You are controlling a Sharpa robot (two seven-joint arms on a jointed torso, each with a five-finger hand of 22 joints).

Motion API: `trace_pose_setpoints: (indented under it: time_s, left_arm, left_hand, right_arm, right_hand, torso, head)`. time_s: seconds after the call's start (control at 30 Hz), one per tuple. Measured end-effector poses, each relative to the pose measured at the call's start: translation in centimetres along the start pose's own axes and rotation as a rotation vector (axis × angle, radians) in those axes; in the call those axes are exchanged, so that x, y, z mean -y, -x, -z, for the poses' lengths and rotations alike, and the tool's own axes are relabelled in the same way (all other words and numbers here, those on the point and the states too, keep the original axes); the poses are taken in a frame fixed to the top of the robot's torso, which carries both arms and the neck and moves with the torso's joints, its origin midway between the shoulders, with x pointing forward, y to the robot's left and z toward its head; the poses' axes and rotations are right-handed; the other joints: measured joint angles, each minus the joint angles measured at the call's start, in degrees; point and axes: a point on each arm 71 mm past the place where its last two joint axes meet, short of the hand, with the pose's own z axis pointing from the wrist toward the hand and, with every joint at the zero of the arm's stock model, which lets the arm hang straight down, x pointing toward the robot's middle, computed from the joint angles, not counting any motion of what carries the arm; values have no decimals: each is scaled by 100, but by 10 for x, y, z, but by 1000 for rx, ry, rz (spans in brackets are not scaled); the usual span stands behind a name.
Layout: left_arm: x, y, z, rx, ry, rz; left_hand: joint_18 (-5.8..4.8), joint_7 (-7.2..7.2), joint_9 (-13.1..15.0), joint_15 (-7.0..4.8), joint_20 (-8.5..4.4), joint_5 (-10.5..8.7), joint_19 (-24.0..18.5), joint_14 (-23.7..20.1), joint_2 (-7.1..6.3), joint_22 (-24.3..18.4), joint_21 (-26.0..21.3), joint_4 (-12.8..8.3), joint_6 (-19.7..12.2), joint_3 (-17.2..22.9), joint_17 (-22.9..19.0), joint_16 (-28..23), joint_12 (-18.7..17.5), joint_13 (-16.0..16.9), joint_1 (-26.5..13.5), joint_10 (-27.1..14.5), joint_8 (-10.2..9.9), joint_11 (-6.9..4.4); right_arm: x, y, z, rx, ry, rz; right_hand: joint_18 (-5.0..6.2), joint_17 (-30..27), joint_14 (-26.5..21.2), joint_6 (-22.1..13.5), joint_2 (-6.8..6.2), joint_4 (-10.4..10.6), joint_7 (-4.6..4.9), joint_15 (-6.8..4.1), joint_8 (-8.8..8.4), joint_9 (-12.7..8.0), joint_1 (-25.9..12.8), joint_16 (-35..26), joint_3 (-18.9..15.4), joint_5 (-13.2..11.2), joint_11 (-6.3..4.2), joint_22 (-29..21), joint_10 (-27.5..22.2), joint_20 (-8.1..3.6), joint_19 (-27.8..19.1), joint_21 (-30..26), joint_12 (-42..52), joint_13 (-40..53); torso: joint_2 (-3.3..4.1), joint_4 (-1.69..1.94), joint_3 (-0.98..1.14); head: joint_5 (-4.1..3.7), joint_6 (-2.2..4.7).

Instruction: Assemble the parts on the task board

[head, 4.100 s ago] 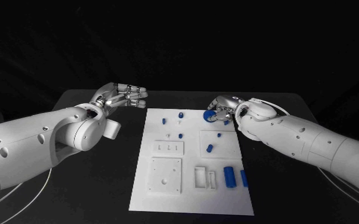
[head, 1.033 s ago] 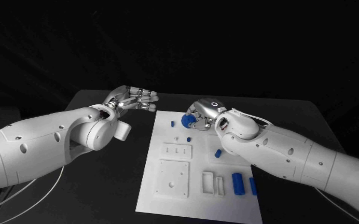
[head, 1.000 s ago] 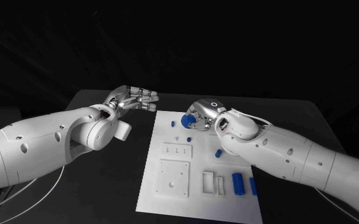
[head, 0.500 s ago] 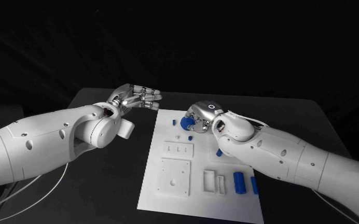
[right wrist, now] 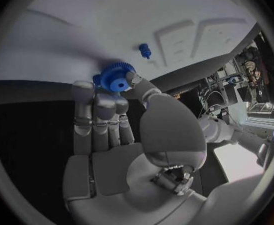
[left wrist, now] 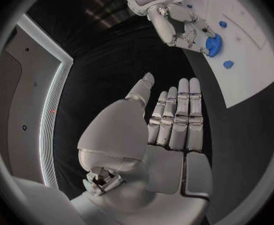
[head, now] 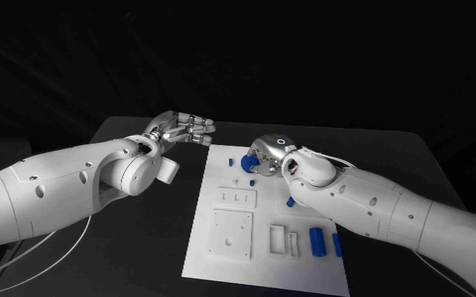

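A blue gear [right wrist: 116,79], toothed round its rim, is pinched between the thumb and fingertips of the right hand [head: 264,155] over the far end of the task board [head: 228,262]; whether the gear touches the board or hangs just above it is hard to tell from these views. In the left wrist view the same gear [left wrist: 213,44] sits in that hand's [left wrist: 186,29] grasp, with a small blue peg [left wrist: 228,64] on the white plate near it. In the head view a small blue peg [head: 230,162] stands just left of the gear at the board's far left, and another small blue piece [head: 252,183] lies just near of the hand. Near the board's near end, to the right, two blue cylinders [head: 318,242] lie side by side, beside a white slotted block [head: 276,238], with a white square plate [head: 230,234] to the left of that. The left hand [head: 181,129] is off the board to its far left, above the black table [head: 148,242], holding nothing, its fingers straight and close together.
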Motion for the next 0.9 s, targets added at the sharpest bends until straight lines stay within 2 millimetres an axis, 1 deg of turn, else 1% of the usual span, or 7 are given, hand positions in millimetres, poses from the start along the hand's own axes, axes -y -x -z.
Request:
trace_pose_setpoints:
  time_s: [0.03,0.13,0.27,0.37,0.67,0.8,0.9]
  left_arm:
    - [0,0,0,0,0,0]
    - [0,0,0,-1,1,0]
    - [0,-1,0,-2,1,0]
    - [0,-1,0,-2,1,0]
    - [0,-1,0,-2,2,-1]
    - [0,-1,0,-2,2,-1]
    - [0,-1,0,-3,2,-1]
  left_hand:
    - [0,0,0,0,0,0,0,0,0,0,0,0,0,0,0,0,0,0,0,0,0,0]
    - [0,0,0,0,0,0,0,0,0,0,0,0,0,0,0,0,0,0,0,0,0,0]
    - [0,14,0,0,0,0,0,0,0,0,0,0,-14,0,0,0,0,0,0,-31,0,30]
    - [0,21,0,0,0,0,0,0,0,1,0,0,-21,0,0,0,0,0,0,-49,0,13]
    - [0,18,0,0,0,0,0,0,0,-6,0,0,-65,0,0,0,0,0,0,-70,0,35]
    - [0,18,0,0,0,0,0,0,0,-5,0,0,-65,0,0,0,0,0,0,-90,0,15]
    - [0,18,0,0,0,0,0,0,0,-5,0,0,-65,0,0,0,0,0,0,-90,0,15]
  right_arm:
    - [0,0,0,-2,-2,1]
    - [1,-2,-1,-7,-4,2]
    - [0,-4,-2,-15,-4,2]
    - [-1,-4,-2,-18,-3,2]
    - [0,-6,-2,-37,-7,-3]
    - [0,-7,-2,-50,-10,-8]
    - [1,-7,-2,-57,-13,-13]
  right_hand:
    - [-3,-5,-1,-114,0,0,45,1,22,0,0,0,0,0,21,0,-21,0,0,-1,0,-7]
    - [-4,-9,-1,-524,-16,14,75,1,70,27,17,-9,14,2,29,0,-30,0,0,-32,-27,-31]
    - [-1,-14,0,-1013,-27,27,124,1,26,-23,31,-22,-102,0,59,0,-61,0,0,-58,-51,-70]
    - [-1,-14,-18,-1298,-44,30,144,19,26,-35,48,-22,-175,0,61,0,-63,0,0,-58,-51,-86]
    - [-1,-14,-19,-1324,-48,85,156,19,26,-35,52,-44,-230,133,100,0,-102,0,0,-77,-77,-117]
    - [0,-12,-19,-1058,14,112,146,19,26,-35,-14,-44,-204,163,100,0,-102,0,0,-77,-77,-122]
    - [-1,5,-19,-903,-1,165,135,19,26,-28,-81,-44,-126,163,100,-1,-102,0,0,-77,-77,-122]
  torso:
    - [-1,-1,0]
    - [-1,-2,0]
    - [-1,-4,1]
    - [-1,-4,2]
    - [-1,-4,1]
    - [-1,-7,1]
    - [-1,-8,1]
  head:
    - [0,-13]
    - [5,-24]
    - [8,-30]
    - [9,-34]
    - [17,-38]
    - [23,-36]
    - [23,-25]
